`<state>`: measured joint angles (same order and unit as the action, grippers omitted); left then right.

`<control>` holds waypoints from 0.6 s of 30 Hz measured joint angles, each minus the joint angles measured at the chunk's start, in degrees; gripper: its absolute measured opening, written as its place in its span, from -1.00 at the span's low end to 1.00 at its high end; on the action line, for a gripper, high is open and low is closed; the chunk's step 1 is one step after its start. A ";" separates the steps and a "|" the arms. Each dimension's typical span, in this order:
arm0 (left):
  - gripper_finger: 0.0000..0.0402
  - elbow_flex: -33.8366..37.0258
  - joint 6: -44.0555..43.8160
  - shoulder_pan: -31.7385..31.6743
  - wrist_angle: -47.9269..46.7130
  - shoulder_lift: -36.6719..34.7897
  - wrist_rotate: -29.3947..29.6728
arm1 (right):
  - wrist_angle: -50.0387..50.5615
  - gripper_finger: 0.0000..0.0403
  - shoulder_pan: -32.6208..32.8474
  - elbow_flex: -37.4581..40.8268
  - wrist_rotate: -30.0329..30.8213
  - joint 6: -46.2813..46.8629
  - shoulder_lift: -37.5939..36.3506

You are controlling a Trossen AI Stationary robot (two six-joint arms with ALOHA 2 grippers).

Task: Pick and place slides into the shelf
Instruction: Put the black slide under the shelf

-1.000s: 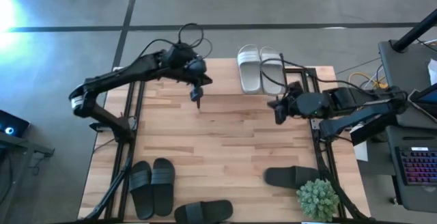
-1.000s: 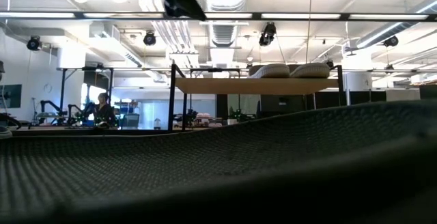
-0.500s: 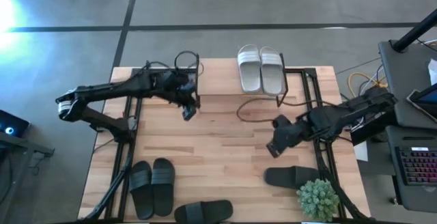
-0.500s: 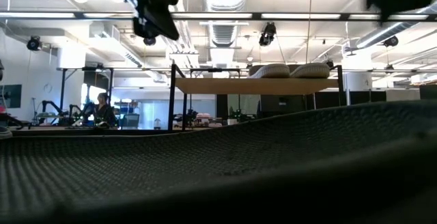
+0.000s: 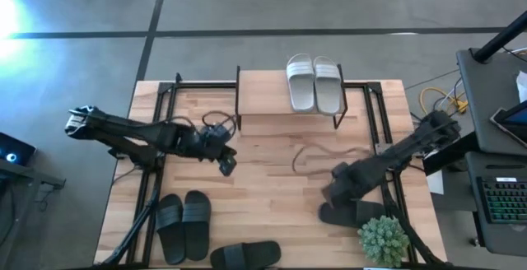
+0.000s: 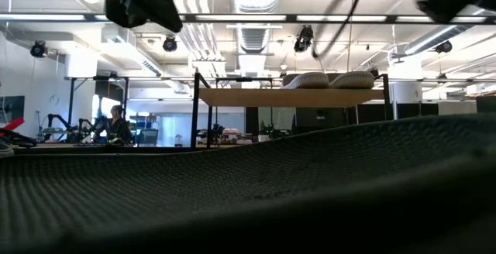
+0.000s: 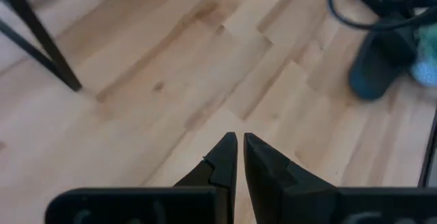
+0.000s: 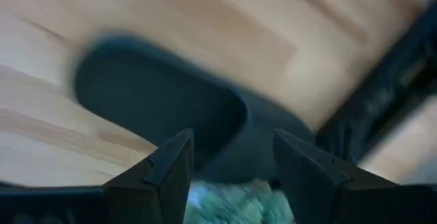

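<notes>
Slide, black and unmarked, lies just beyond the spread right gripper; left gripper pinched empty.

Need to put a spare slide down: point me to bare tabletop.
Free: the middle, between the shelf and the black pair. Crowded: the near right corner, where the right tool hangs open over a black slide beside the plant. The left tool, shut, hovers mid-left.

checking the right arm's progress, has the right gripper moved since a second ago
Yes. In the high view the right gripper has left the shelf and dropped toward the near edge, now open just above the lone black slide beside the plant.
</notes>
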<state>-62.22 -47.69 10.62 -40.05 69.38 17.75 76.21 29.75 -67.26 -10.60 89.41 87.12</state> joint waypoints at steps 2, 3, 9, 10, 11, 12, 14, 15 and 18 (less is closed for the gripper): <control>-0.94 0.00 -0.07 1.95 0.05 0.71 1.25 | 2.08 -0.06 1.82 0.02 -2.49 2.10 3.18; -0.94 0.01 -0.08 2.71 0.01 0.94 2.10 | 2.77 -0.06 2.36 0.01 -3.66 3.29 4.65; -0.94 0.44 1.29 4.88 -0.48 1.90 4.10 | 3.98 -0.06 3.24 -0.66 -8.38 9.93 11.38; -0.94 0.44 1.74 5.04 -0.95 1.92 4.02 | 3.43 -0.06 3.26 -1.31 -8.48 10.28 12.25; -0.94 0.44 1.97 5.28 -1.95 1.91 4.03 | 3.06 -0.06 3.23 -2.13 -8.45 10.57 13.16; -0.94 0.44 2.01 5.58 -3.35 1.84 4.04 | 2.98 -0.06 3.09 -2.92 -8.37 10.78 13.98; -0.94 0.44 2.48 6.16 -6.33 1.82 4.16 | 3.08 -0.06 2.96 -4.36 -8.02 11.92 15.65; -0.94 0.44 3.26 6.52 -7.74 1.81 4.22 | 3.02 -0.06 2.93 -5.12 -7.86 12.75 16.49; -0.94 0.53 5.03 7.42 -11.00 1.75 4.98 | 3.04 -0.06 2.87 -6.78 -7.28 14.59 18.83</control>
<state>-61.69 -42.67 18.04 -51.05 71.13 22.73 79.25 32.62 -74.04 -17.89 104.01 105.95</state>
